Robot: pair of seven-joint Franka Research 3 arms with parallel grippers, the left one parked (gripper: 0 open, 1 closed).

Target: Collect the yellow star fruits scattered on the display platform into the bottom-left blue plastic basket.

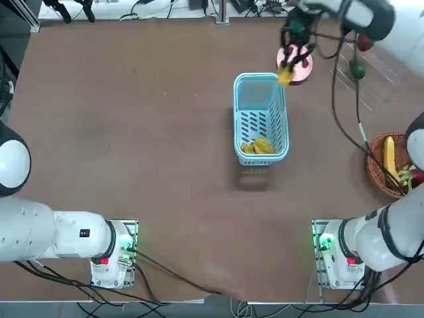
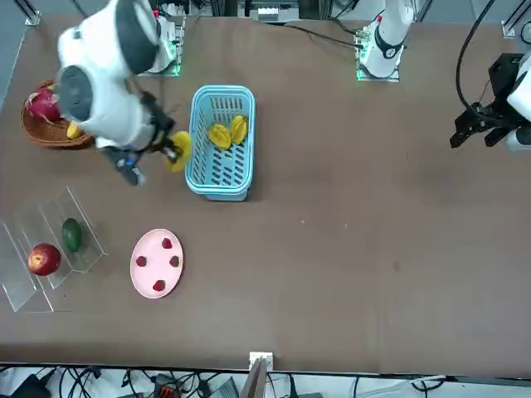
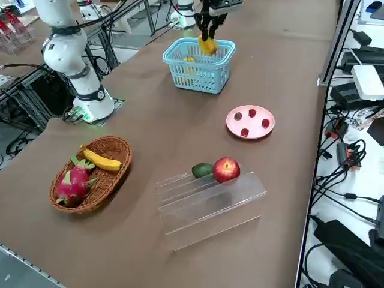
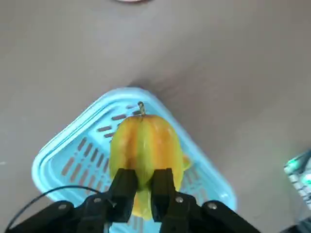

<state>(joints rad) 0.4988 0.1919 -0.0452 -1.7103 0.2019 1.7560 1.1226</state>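
Clamped in the right gripper [image 4: 142, 194] is a yellow star fruit [image 4: 144, 145], pinched by its upper end between two nearly closed fingers and hanging over the blue basket [image 1: 261, 119], near the rim on the side towards the pink plate [image 2: 156, 263]. From where I stand the job looks close to finished: two star fruits [image 2: 227, 133] already lie together at the basket's end nearest the robot, and the one in the air makes three, so by my reckoning only the drop is left. Going by size, the brown table [image 1: 132, 146] carries everything; then comes the clear stepped stand [image 3: 210, 201], which has no yellow fruit left on it that I can see, just one red apple [image 3: 226, 169] and one green fruit [image 3: 202, 170] side by side. Next is one round woven basket [image 3: 90, 174] well off to the robot's right, holding one banana [image 3: 101, 160] and one pink dragon fruit [image 3: 73, 185]. The plate sits between the stand and the blue basket with four small red berries [image 3: 252, 121] on it.
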